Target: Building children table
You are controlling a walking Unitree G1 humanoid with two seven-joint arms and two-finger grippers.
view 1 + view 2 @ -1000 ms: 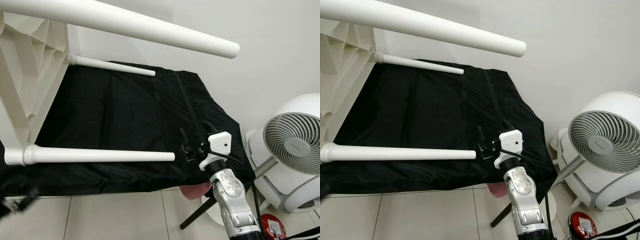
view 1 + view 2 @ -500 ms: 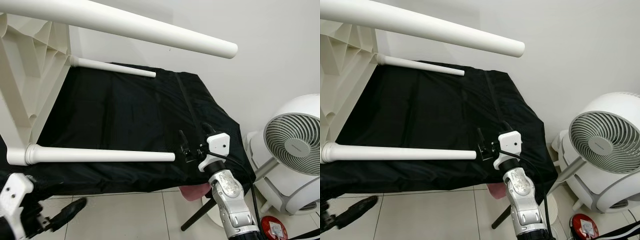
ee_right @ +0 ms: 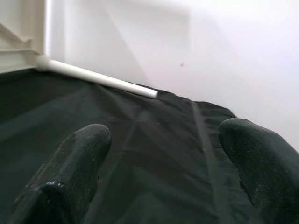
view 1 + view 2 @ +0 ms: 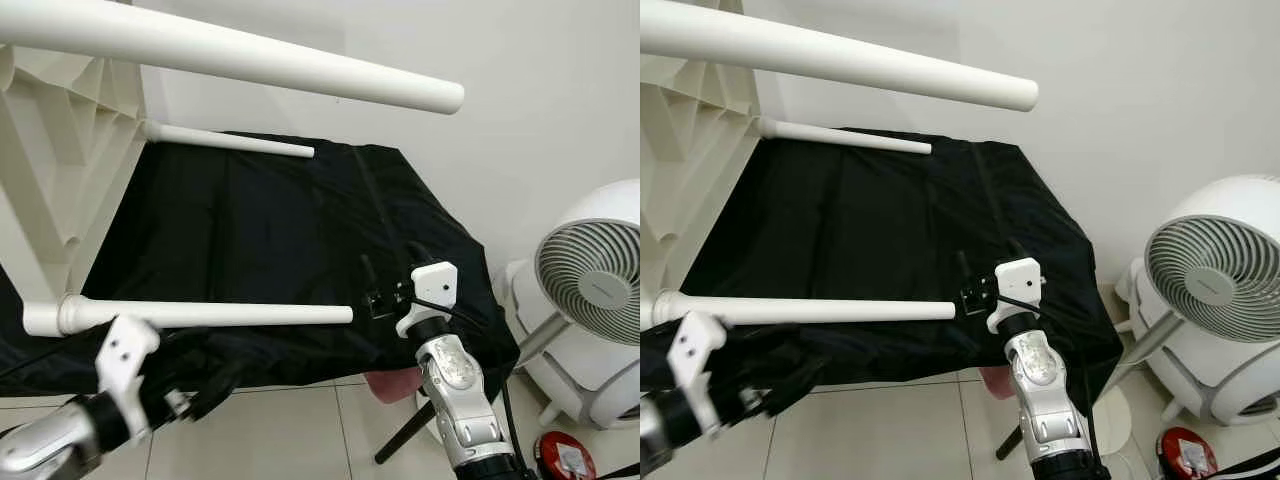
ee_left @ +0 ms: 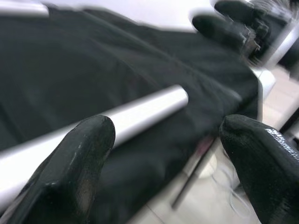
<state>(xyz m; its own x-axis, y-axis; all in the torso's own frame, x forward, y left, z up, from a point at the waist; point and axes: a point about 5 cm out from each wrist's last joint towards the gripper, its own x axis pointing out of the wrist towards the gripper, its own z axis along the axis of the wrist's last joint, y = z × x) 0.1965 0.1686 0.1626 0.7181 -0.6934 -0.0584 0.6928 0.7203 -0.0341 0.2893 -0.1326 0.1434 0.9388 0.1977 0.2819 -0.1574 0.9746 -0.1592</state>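
- Left gripper (image 4: 205, 385) hangs low at the near left, just above the front edge of the black cloth (image 4: 270, 230), blurred in the head views; its wrist view shows the two fingers (image 5: 74, 163) spread well apart, nothing between them, aimed along the near table leg (image 4: 210, 315).
- Children's table (image 4: 60, 150), white plastic, lies on its side at the left of the scene, its ribbed underside facing right and its legs sticking out sideways over the cloth.
- Three legs can be made out: the near one lying across the cloth's front part, a far one (image 4: 235, 141) at the back by the wall, and an upper one (image 4: 250, 58) crossing the top of the view. All three look seated in their corner sockets; a fourth corner I cannot see.
- Judging by that, the leg-fitting is largely done. What looks left is to check or tighten the near leg, deal with any fourth leg, and turn the table upright onto its feet.
- Right gripper (image 4: 375, 290) sits just beyond the free tip of the near leg, close to it but not touching; its fingers (image 3: 70, 172) are parted and empty, pointing across the cloth toward the far leg (image 3: 100, 79).
- White fan (image 4: 595, 290) stands on the tiled floor (image 4: 300, 430) at the far right, well apart from the table.
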